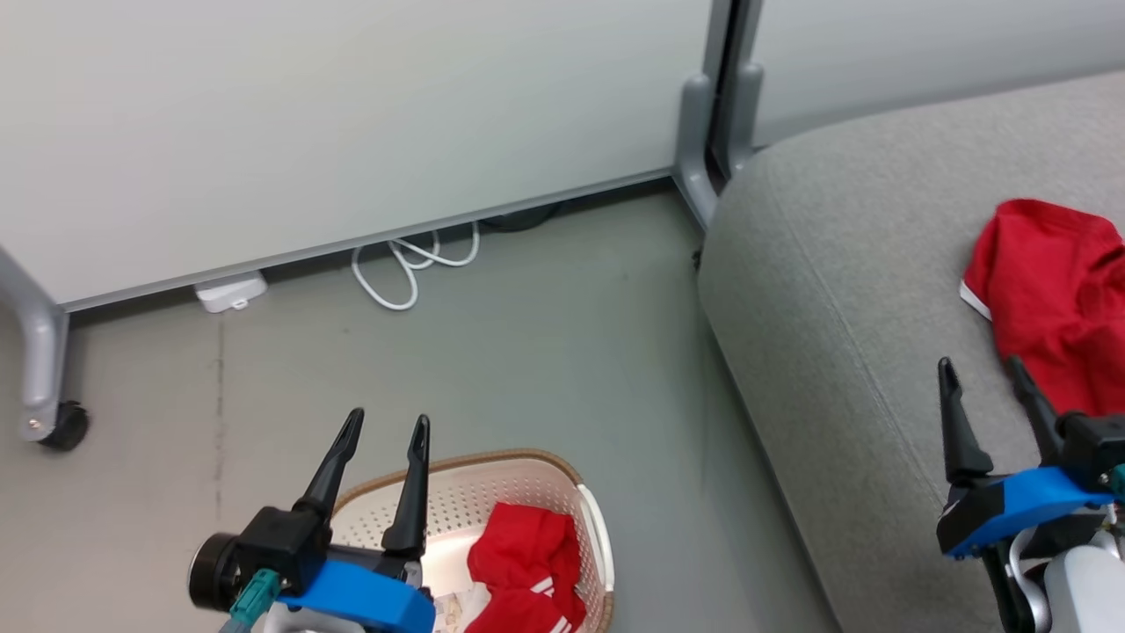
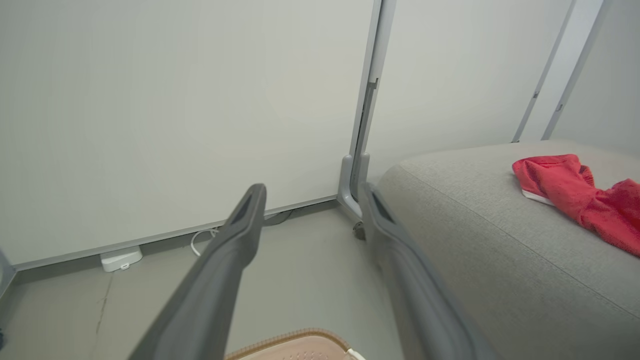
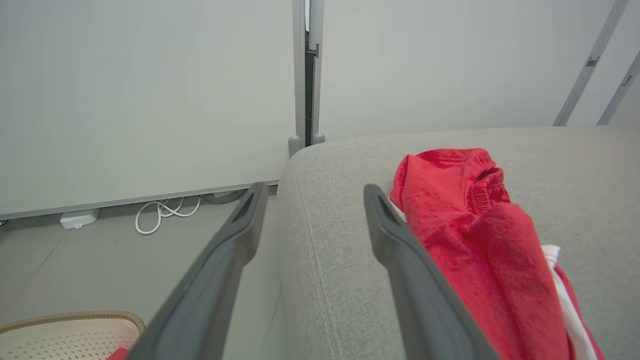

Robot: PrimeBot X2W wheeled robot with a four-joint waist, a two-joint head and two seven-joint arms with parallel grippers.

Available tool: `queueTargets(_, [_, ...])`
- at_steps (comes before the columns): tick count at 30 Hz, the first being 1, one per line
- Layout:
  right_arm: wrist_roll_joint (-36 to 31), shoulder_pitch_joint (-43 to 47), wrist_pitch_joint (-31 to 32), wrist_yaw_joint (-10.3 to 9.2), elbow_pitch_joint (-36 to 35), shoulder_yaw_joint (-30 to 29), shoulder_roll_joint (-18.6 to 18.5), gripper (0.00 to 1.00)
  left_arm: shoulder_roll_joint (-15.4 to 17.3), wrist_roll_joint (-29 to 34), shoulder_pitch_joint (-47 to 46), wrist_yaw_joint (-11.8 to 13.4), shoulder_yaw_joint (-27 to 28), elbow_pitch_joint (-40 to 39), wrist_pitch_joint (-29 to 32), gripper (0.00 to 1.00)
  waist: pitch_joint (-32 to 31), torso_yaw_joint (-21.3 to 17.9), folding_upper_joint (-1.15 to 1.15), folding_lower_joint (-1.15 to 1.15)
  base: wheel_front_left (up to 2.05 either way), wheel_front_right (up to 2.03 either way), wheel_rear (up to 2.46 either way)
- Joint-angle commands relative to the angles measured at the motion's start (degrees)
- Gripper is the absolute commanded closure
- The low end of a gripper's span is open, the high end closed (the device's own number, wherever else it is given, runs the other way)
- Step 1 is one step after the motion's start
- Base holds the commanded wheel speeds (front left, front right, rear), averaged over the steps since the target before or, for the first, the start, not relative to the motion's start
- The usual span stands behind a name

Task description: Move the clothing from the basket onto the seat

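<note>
Left tool (image 1: 388, 418) hangs over the near left part of the basket (image 1: 492, 457), two dark fingers spread wide with nothing between them. In the left wrist view the brown rim of the basket shows low between those fingers. The basket stands on the grey floor (image 1: 527, 352), just beside the front of the sofa (image 1: 835, 308).

Inside it, against the right-hand wall, lies the first red garment (image 1: 527, 563), crumpled, with white stripes showing near its lower edge. A bit of pale, patterned material peeks out to its left at the bottom of the head view; what it is, I cannot tell.

Over to the right: the right tool (image 1: 980, 362) is above the sofa cushion, fingers likewise parted and gripping nothing. The second red garment (image 1: 1046, 299) sits bunched on the seat, white trim poking out at its edge. In the right wrist view the tool's right finger crosses the garment's near edge, but whether it touches the fabric I cannot say.

Behind it all stands the pale partition panel (image 1: 352, 114) on its grey legs, one caster (image 1: 61, 426) at far left. A looped white cable (image 1: 413, 264) and a small white box (image 1: 230, 292) lie on the floor at the panel's foot.
</note>
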Motion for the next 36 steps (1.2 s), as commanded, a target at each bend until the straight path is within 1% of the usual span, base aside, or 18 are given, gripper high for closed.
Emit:
queueTargets(1, [0.5,1.7,0.5,0.01,-1.5,0.2,0.3,0.0,-0.1,0.2,0.8,-0.1,0.5,0.2,-0.2,0.0,-1.7,2.0,0.0,0.02,0.0,0.0,0.0])
queueTargets(7, [0.9,7.2,3.4,0.01,-9.5,1.3,2.8,0.0,-0.7,0.7,2.8,-0.1,3.5,1.2,-0.2,0.0,-3.5,5.7,0.0,0.02,0.0,0.0,0.0])
queueTargets(14, [0.2,10.7,5.6,0.01,-15.1,2.7,5.2,0.0,-0.9,1.4,3.8,-0.1,7.2,2.3,-0.2,0.0,-4.6,9.2,0.0,0.02,0.0,0.0,0.0])
queueTargets(24, [-1.2,13.2,6.1,0.01,-17.4,3.6,6.7,0.0,-1.1,1.5,2.5,-0.1,10.2,5.6,-0.2,0.0,-5.4,12.9,0.0,0.02,0.0,0.0,0.0])
queueTargets(36, [-1.2,14.5,6.5,0.01,-18.2,3.8,7.7,0.0,-1.1,1.9,2.0,-0.1,10.7,6.4,-0.2,0.0,-5.4,13.2,0.0,0.02,0.0,0.0,0.0])
